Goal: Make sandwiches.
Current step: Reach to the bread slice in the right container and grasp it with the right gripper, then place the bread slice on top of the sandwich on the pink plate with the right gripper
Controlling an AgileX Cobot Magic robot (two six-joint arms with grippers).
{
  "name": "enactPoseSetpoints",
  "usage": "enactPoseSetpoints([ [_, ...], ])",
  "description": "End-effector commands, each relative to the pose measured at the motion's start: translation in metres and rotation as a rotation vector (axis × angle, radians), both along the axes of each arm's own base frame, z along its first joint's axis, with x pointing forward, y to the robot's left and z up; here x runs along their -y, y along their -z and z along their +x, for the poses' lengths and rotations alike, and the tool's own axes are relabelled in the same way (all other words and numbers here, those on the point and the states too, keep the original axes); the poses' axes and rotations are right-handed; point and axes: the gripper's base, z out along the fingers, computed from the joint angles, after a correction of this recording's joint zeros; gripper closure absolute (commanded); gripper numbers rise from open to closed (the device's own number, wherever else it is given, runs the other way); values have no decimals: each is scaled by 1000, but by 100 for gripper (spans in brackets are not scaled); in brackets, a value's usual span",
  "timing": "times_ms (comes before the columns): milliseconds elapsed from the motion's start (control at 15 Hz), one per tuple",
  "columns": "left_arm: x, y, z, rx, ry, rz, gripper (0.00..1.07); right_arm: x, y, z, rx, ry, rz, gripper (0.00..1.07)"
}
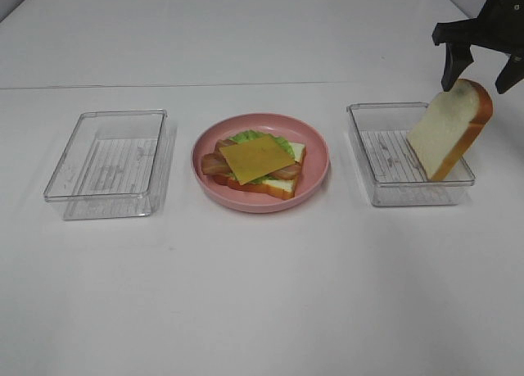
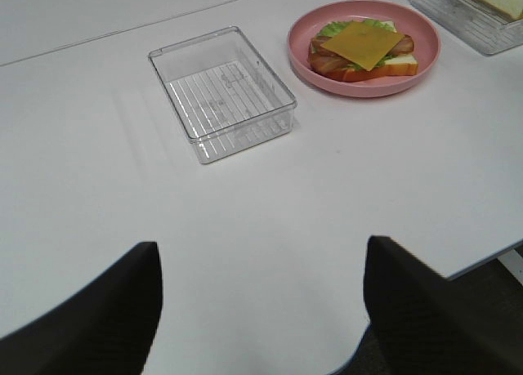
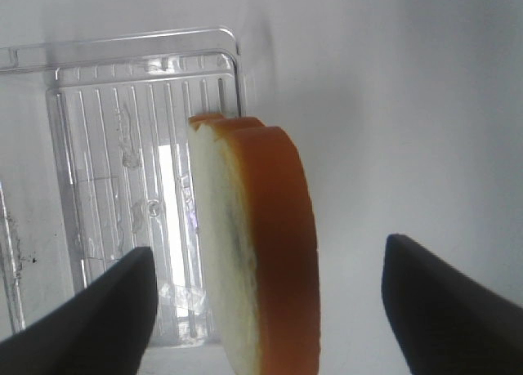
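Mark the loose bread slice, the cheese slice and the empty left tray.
loose bread slice (image 1: 446,134), exterior high view, middle of its white face.
cheese slice (image 1: 255,158), exterior high view, centre of the yellow square.
empty left tray (image 1: 155,114), exterior high view, far right rim corner.

The white table (image 1: 262,294) carries three things in a row: a clear tray (image 1: 108,163) on the left, a pink plate (image 1: 260,161) in the middle, a second clear tray (image 1: 407,156) on the right. They seem not to touch.

High front overview; two close wrist views
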Motion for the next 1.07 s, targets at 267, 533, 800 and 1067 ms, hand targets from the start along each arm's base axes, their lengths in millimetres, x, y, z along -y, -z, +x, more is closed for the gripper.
enactPoseSetpoints([
  [267, -1, 0, -3, 28, 1, -12, 39, 1, 22, 4, -55, -22, -7, 47],
  [533, -1, 0, -3, 28, 1, -12, 39, 1, 22, 2, -84, -22, -5, 98],
  [800, -1, 0, -3, 28, 1, -12, 39, 0, 11, -2, -79, -14, -2, 107],
  [1067, -1, 0, -3, 28, 1, -12, 39, -7, -33, -13, 17, 12, 78, 107],
])
